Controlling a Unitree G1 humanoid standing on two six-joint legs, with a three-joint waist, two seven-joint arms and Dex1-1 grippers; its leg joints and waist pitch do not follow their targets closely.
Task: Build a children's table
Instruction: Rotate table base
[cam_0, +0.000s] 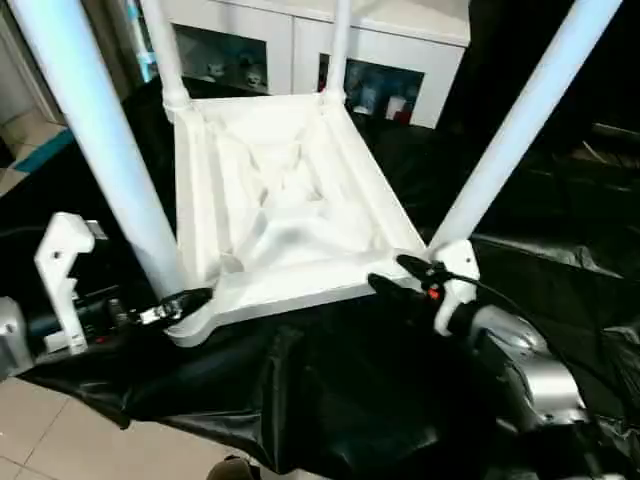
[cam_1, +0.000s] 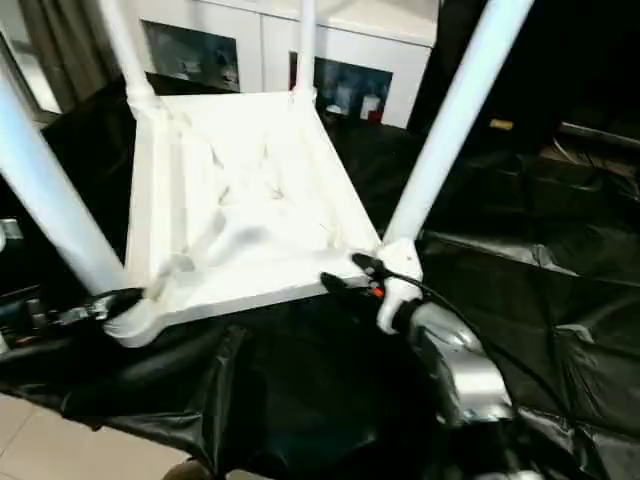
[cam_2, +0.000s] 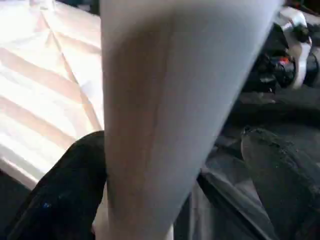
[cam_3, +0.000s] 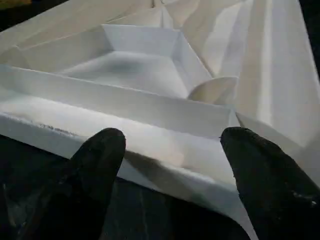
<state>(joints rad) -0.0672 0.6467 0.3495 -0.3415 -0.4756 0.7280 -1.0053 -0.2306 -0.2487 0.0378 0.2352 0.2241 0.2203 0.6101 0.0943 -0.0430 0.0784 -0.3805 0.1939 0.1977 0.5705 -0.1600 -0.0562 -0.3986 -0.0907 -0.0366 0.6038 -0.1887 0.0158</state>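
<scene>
With the children's table (cam_0: 285, 205) lying inverted on the black-draped counter (cam_0: 560, 300) and four legs socketed, the near-left leg (cam_0: 100, 130) is being straddled by the released left claw (cam_2: 172, 175), the right claw (cam_3: 172, 155) is being held spread at the near rim, and turning upright is judged next.

All-white children's table (cam_0: 280, 200), X-ribbed underneath, on glossy black sheet (cam_0: 330, 400).

Head cameras overhead, wrist cameras close on table (cam_0: 270, 200)
</scene>
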